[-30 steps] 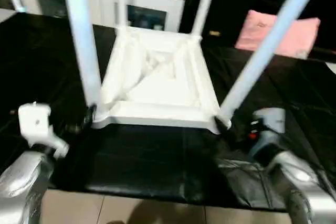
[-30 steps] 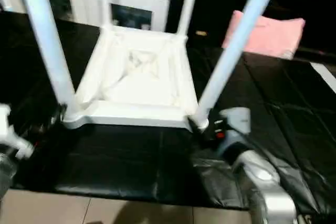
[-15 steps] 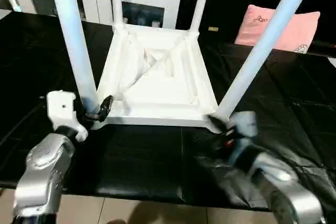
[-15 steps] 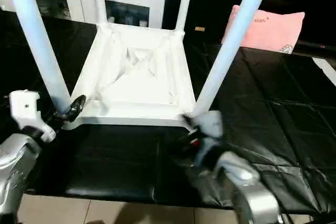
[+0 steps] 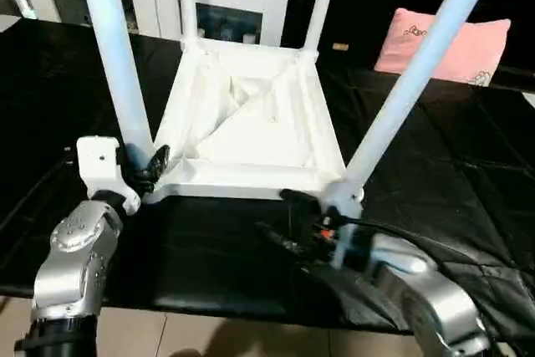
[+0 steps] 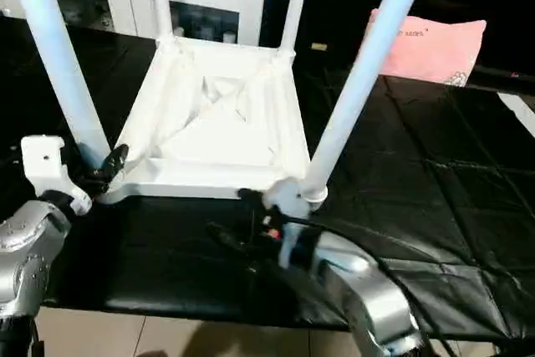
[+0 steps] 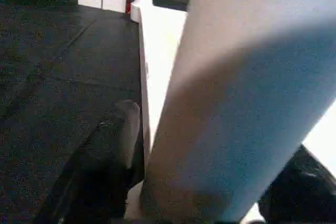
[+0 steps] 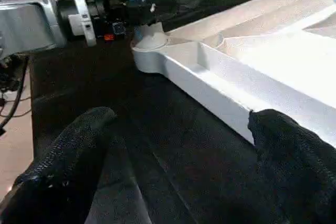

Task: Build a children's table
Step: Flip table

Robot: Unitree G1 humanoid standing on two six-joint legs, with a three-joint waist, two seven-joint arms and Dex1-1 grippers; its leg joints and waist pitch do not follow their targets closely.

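The children's table lies upside down on the black surface, its ribbed white tabletop (image 5: 251, 123) facing up with four white legs standing in the corner sockets. My left gripper (image 5: 146, 165) is at the base of the near-left leg (image 5: 113, 56), one black finger (image 7: 126, 129) on each side of it and closed against it. My right gripper (image 5: 276, 216) hovers low in front of the tabletop's near edge, just left of the near-right leg (image 5: 410, 81). It is open (image 8: 178, 156) with nothing between its fingers and points toward the left gripper (image 8: 142, 9).
A pink pillow (image 5: 443, 43) lies at the back right on the black surface (image 5: 468, 165). A white glass-door cabinet (image 5: 226, 6) stands behind the table. The black surface's near edge (image 5: 209, 294) drops to tiled floor.
My left gripper has come up to the near-left leg and closed around its base. My right arm has swung left from the near-right corner to the front edge.
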